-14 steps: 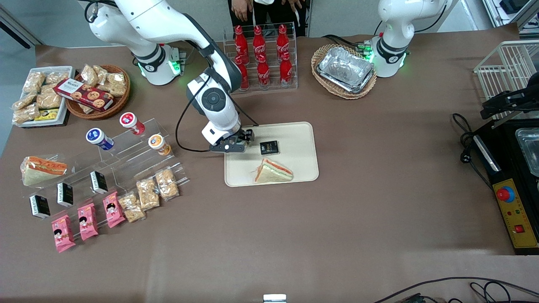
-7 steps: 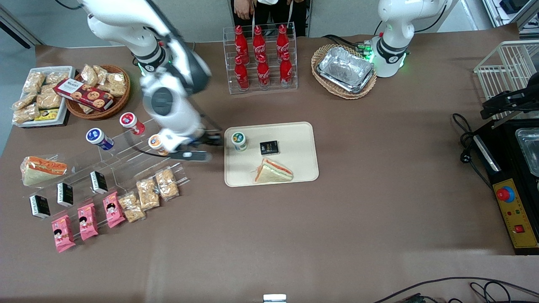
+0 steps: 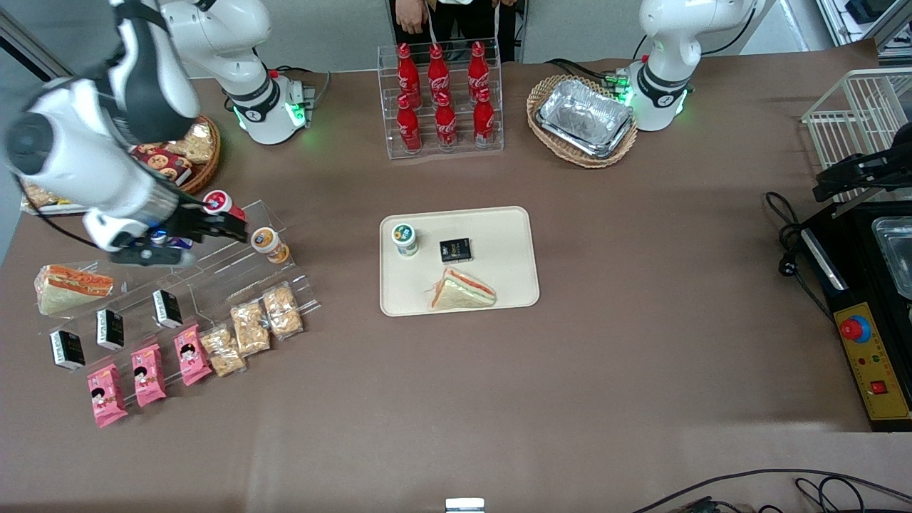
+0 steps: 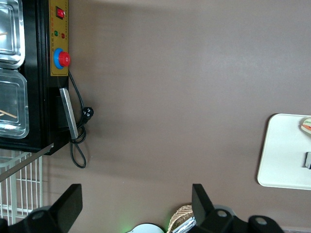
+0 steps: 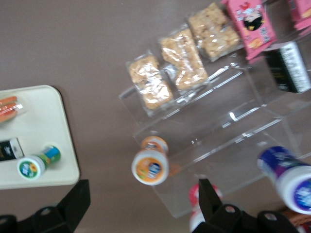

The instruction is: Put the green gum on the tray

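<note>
The green gum stands upright on the tray, near one corner, just beside a small black packet and a little apart from a sandwich. The task looks done.

The claw hangs well away from the tray, toward the working arm's end of the desk, above a clear acrylic rack. Its fingers stand apart and hold nothing.

Close beside the claw is a red-lidded bottle. An orange-lidded bottle sits just next to the claw on the side toward the tray. A blue-lidded bottle lies right under the arm.

The risk now is around the claw, not at the tray. These bottles rest loosely on sloped shelves, so a low or sideways sweep of the arm could knock one over or roll it off the rack. The gum is narrow and tall and sits close to the tray's rim; a bump to the tray could topple it, though nothing is near it now.
</note>
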`<action>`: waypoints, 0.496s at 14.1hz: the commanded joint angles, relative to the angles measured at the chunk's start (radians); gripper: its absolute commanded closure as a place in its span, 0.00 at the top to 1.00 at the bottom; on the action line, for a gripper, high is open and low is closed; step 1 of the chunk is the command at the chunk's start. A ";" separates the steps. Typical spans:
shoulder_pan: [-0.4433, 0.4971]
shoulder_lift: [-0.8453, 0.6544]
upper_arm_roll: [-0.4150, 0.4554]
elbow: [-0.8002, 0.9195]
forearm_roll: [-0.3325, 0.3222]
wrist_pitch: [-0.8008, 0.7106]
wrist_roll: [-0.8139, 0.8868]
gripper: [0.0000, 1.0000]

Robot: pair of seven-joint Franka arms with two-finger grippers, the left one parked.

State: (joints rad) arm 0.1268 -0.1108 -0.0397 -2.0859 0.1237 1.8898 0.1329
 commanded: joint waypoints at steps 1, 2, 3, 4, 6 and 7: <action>-0.122 -0.001 0.012 0.118 0.010 -0.121 -0.159 1.00; -0.139 -0.001 0.012 0.148 0.010 -0.139 -0.176 1.00; -0.150 0.003 0.012 0.193 0.001 -0.171 -0.180 1.00; -0.150 0.022 0.012 0.257 -0.030 -0.214 -0.180 1.00; -0.148 0.072 0.012 0.416 -0.073 -0.340 -0.176 1.00; -0.150 0.097 0.012 0.488 -0.076 -0.397 -0.173 1.00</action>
State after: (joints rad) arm -0.0184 -0.1082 -0.0378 -1.8267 0.0807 1.6561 -0.0418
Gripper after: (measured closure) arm 0.009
